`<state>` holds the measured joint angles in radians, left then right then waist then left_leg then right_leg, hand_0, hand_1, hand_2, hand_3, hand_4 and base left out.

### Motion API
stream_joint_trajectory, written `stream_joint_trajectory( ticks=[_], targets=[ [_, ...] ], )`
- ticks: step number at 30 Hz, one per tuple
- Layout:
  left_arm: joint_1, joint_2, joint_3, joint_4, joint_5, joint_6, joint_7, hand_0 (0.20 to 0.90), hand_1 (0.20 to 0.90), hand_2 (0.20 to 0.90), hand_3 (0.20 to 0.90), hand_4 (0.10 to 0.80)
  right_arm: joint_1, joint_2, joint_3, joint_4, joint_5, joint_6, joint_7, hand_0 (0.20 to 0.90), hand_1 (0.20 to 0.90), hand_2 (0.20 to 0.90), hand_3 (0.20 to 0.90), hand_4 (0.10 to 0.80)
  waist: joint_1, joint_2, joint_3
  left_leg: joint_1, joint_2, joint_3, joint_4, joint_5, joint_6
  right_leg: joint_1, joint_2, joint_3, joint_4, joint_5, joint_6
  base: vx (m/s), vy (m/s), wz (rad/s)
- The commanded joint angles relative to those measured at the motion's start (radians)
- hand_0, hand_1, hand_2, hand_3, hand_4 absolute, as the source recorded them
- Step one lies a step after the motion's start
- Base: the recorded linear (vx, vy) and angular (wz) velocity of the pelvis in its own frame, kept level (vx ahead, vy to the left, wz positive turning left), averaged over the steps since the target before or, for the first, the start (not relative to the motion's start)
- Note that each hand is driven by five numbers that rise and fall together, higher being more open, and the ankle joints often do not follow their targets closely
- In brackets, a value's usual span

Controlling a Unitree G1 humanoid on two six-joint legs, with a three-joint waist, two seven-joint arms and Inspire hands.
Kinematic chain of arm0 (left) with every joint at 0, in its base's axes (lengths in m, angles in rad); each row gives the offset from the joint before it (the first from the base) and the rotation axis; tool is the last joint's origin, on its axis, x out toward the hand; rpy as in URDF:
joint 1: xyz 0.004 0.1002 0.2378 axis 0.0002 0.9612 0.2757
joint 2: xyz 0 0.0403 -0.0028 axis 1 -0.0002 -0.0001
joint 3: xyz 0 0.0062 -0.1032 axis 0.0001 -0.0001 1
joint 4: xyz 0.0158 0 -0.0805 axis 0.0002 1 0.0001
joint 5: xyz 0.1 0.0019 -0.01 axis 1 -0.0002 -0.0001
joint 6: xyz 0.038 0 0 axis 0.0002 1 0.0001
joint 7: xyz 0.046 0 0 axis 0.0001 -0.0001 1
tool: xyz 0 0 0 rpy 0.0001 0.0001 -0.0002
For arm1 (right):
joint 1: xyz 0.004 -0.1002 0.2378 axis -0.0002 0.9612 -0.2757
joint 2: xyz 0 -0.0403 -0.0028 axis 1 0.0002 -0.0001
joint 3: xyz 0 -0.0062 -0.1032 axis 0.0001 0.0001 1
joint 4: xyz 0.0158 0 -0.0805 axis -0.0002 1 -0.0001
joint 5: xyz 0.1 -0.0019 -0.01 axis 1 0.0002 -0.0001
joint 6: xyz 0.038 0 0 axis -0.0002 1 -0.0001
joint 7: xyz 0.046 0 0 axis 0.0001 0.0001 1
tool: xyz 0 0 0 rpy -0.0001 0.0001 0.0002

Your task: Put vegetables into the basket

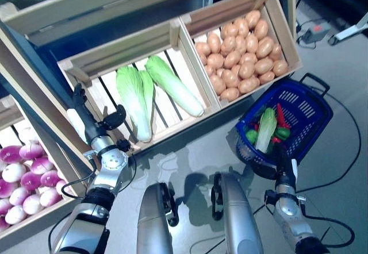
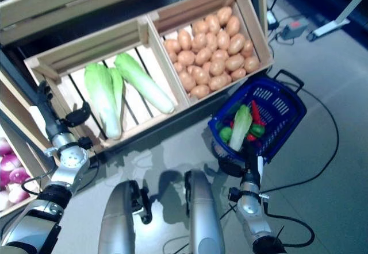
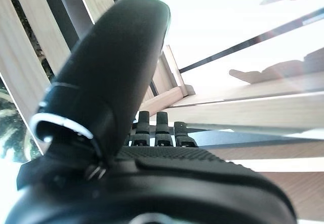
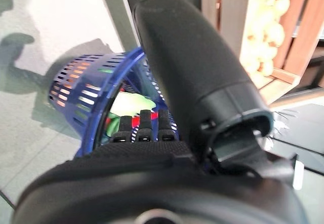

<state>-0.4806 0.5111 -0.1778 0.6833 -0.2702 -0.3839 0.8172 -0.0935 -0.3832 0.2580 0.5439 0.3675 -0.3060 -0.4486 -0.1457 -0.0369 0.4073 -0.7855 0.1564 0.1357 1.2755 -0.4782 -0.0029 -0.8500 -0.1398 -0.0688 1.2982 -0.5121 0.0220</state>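
Three long napa cabbages (image 1: 138, 96) lie in the slatted wooden crate (image 1: 103, 64). My left hand (image 1: 86, 122) stands open at that crate's front left corner, fingers straight up and thumb (image 3: 114, 82) spread toward the cabbages, holding nothing. The blue plastic basket (image 1: 310, 104) sits on the floor at the right, holding one cabbage (image 1: 266, 129), green peppers (image 1: 282, 133) and a red chilli (image 1: 281, 115). My right hand (image 1: 286, 165) is open just at the basket's near rim, empty, with the basket (image 4: 81, 97) showing past its fingers.
A crate of potatoes (image 1: 241, 53) adjoins the cabbage crate on the right. Purple and white turnips (image 1: 26, 179) fill a lower crate at the far left. A shelf board (image 1: 86, 4) runs above the crates. Grey floor lies between crates and basket.
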Motion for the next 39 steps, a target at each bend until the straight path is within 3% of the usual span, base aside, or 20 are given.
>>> stream_joint_trajectory(
  ticks=[1,7,12,17,23,35,39],
  targets=[
    [0.002,-0.039,-0.025,-0.053,0.14,-0.118,0.146,0.9,0.9,0.9,0.9,0.8,0.026,-0.034,-0.024,-0.096,-0.017,-0.072,0.026,0.9,0.9,0.9,0.9,0.8,-0.011,0.004,-0.067,0.036,0.0,0.003,-0.053,0.005,0.032,0.084,-0.029,-0.039,-0.09,0.077,-0.019,0.043,-0.028,-0.06],
    [0.078,-0.072,-0.012,-0.168,0.383,-0.096,0.366,0.9,0.9,0.9,0.9,0.8,0.037,-0.003,0.001,-0.085,-0.029,-0.082,0.022,0.9,0.9,0.9,0.9,0.8,0.016,0.007,-0.083,0.07,-0.007,-0.001,-0.079,0.006,0.024,0.115,-0.044,-0.05,-0.111,0.077,-0.014,0.039,-0.044,-0.05],
    [0.136,-0.084,0.004,-0.26,0.466,-0.141,0.411,0.9,0.9,0.9,0.9,0.8,0.044,0.019,0.005,-0.093,-0.042,-0.071,0.011,0.9,0.9,0.9,0.9,0.8,0.033,0.013,-0.091,0.103,-0.014,0.0,-0.116,0.013,0.02,0.145,-0.05,-0.053,-0.14,0.085,-0.008,0.039,-0.034,0.04],
    [0.202,-0.072,0.037,-0.418,0.498,-0.184,0.381,0.9,0.9,0.9,0.9,0.8,0.057,0.042,-0.005,-0.098,-0.056,-0.055,0.006,0.9,0.9,0.9,0.9,0.8,0.046,0.024,-0.09,0.115,-0.022,0.0,-0.138,0.015,0.017,0.152,-0.058,-0.056,-0.151,0.088,-0.003,0.016,-0.021,0.05],
    [0.229,-0.07,0.036,-0.491,0.48,-0.2,0.331,0.9,0.9,0.9,0.9,0.8,0.061,0.055,-0.003,-0.102,-0.068,-0.038,0.018,0.9,0.9,0.9,0.9,0.8,0.049,0.031,-0.087,0.124,-0.026,0.0,-0.158,0.018,0.018,0.155,-0.061,-0.058,-0.158,0.089,-0.003,0.002,-0.004,0.03],
    [0.184,-0.061,-0.027,-0.473,0.399,-0.162,0.22,0.9,0.9,0.9,0.9,0.8,0.043,0.048,0.015,-0.069,-0.058,-0.014,0.017,0.9,0.9,0.9,0.9,0.8,0.047,0.029,-0.082,0.102,-0.026,-0.004,-0.146,0.017,0.018,0.133,-0.058,-0.057,-0.146,0.089,-0.002,0.0,0.0,0.0],
    [0.156,-0.069,-0.036,-0.439,0.301,-0.13,0.176,0.9,0.9,0.9,0.9,0.8,0.034,0.042,0.017,-0.057,-0.037,-0.008,0.024,0.9,0.9,0.9,0.9,0.8,0.041,0.027,-0.078,0.085,-0.022,-0.005,-0.133,0.018,0.016,0.12,-0.055,-0.055,-0.138,0.091,0.0,0.0,0.0,0.0]
  ],
)
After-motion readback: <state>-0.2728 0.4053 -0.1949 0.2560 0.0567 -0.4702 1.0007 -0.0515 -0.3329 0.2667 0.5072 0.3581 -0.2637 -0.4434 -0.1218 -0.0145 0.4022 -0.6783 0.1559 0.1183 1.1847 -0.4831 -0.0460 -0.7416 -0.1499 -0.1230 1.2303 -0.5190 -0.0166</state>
